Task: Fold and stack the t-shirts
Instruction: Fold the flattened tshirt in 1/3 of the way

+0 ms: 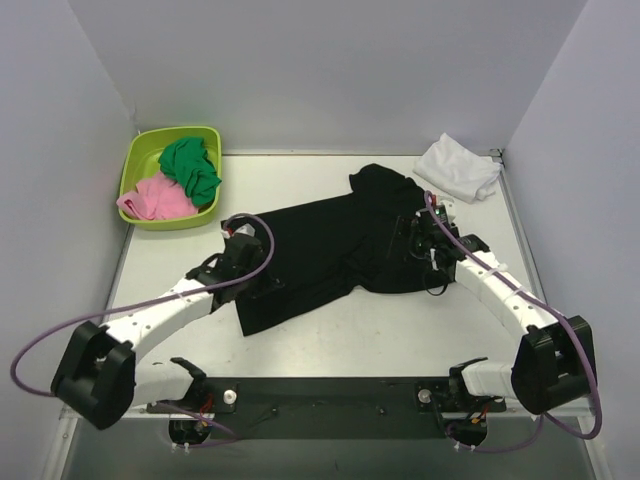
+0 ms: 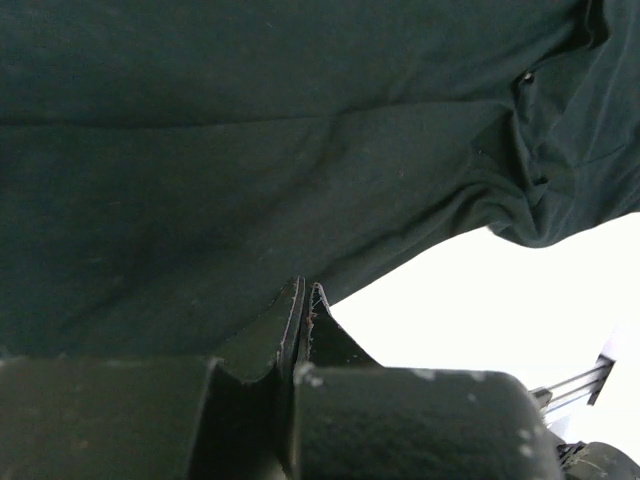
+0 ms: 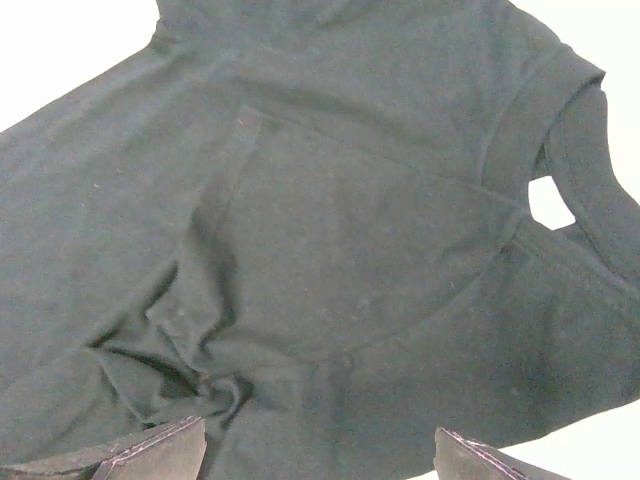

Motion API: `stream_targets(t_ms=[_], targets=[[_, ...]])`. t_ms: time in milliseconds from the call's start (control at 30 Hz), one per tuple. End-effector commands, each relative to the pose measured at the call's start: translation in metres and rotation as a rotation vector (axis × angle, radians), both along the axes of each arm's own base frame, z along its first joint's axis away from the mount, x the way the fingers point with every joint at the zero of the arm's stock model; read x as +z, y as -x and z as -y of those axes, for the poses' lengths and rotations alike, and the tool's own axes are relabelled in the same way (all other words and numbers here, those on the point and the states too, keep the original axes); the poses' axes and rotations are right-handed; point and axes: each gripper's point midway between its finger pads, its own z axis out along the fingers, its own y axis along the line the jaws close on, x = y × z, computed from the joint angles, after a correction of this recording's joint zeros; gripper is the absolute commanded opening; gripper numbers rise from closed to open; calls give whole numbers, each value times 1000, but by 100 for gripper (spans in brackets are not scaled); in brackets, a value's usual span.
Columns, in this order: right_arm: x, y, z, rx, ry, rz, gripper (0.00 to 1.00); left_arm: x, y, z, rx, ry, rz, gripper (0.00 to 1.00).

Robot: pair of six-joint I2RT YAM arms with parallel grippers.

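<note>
The black t-shirt lies spread out, slantwise, across the middle of the worktop, its bottom hem toward the near left and its collar toward the far right. The white t-shirt sits bunched in the far right corner, close beside it. The lime-green tub in the far left corner holds pink and green cloth.

The left gripper is at the shirt's left edge with its jaws pressed together. Even in the left wrist view, whether there is any cloth between them is hard to make out. The right gripper hovers over the shoulder area with its jaws spread wide and nothing in them.

The step in hand looks like the first fold of the black shirt. To do it well, both grippers should take hold at the edge, level with each other. Both should then lift just enough to clear the worktop and carry the side across evenly, so the crease runs straight and the bunching near the sleeve is pulled flat.
</note>
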Motion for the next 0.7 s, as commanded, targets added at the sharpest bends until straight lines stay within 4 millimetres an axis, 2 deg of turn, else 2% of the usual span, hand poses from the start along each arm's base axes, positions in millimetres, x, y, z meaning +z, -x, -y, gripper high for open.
stream_targets(t_ms=[0, 133, 300, 433, 667], targets=[[-18, 9, -2, -11, -77, -46, 100, 11, -20, 51, -70, 82, 42, 0], [-30, 3, -2, -17, -129, -62, 100, 0, -21, 67, -86, 74, 39, 0], [-43, -1, -3, -5, -169, -92, 100, -11, -21, 69, -82, 65, 15, 0], [-52, -3, -4, -8, -199, -116, 100, -21, -15, 65, -79, 53, -8, 0], [-65, 0, -6, -18, -227, -147, 100, -50, -5, 47, -47, -25, -51, 0]])
